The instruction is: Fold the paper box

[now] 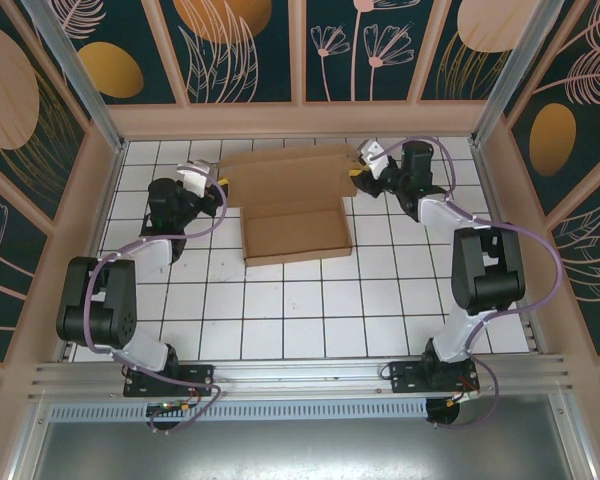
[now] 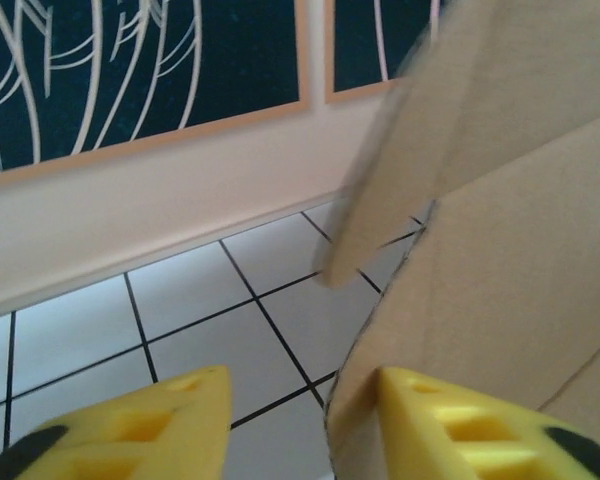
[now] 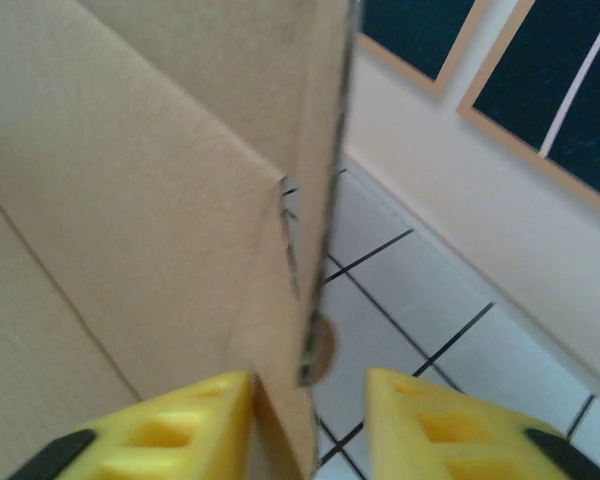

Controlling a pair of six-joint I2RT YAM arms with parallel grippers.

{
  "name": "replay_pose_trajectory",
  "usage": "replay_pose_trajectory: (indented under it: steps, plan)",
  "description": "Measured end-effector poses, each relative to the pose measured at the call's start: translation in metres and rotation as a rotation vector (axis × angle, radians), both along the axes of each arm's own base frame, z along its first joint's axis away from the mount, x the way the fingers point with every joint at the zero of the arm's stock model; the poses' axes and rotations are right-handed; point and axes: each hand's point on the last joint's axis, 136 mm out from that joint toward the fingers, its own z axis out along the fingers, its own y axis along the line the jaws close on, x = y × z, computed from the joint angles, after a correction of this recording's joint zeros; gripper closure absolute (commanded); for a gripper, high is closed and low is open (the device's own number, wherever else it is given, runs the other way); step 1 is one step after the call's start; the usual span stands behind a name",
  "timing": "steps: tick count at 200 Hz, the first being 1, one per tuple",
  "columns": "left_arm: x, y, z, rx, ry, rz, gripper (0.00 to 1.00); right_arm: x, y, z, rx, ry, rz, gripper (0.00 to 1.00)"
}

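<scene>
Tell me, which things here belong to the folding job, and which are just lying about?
Job: box; left gripper; right gripper.
Just there: tiled table; patterned walls.

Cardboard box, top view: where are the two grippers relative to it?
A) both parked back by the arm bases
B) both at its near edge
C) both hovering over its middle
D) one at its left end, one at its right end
D: the left gripper is at the left end of the cardboard box and the right gripper at its right end.
</scene>
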Motion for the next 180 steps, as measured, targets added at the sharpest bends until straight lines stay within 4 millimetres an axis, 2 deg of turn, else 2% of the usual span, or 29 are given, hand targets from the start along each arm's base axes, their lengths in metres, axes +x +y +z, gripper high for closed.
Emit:
replay_pose_trajectory:
  steps: [20,60,97,129,140,157,180]
  plan:
    - [-0.002,-0.005,0.0,0.002,0.005,-0.031,0.85,-0.003,0.005,-0.004,-0.006,0.016,0.012,0.89]
    - [-0.005,-0.01,0.001,-0.023,0.017,-0.062,0.94,-0.003,0.011,-0.004,0.016,0.041,-0.017,0.92]
    - [-0.01,-0.007,0.004,-0.105,0.047,-0.016,0.99,-0.013,0.028,-0.003,0.056,0.065,-0.089,1.0]
    - [-0.012,-0.011,0.015,-0.182,0.058,0.018,0.99,-0.015,0.035,-0.001,0.093,0.085,-0.163,1.0]
    - [-0.013,-0.015,0.017,-0.21,0.068,0.024,0.99,-0.012,0.035,0.001,0.106,0.092,-0.23,0.96]
    - [-0.018,-0.023,0.018,-0.245,0.082,0.027,0.99,-0.017,0.047,0.005,0.137,0.109,-0.309,0.94]
    - [-0.023,-0.019,0.018,-0.282,0.085,0.059,0.99,-0.021,0.055,0.012,0.196,0.132,-0.411,0.91]
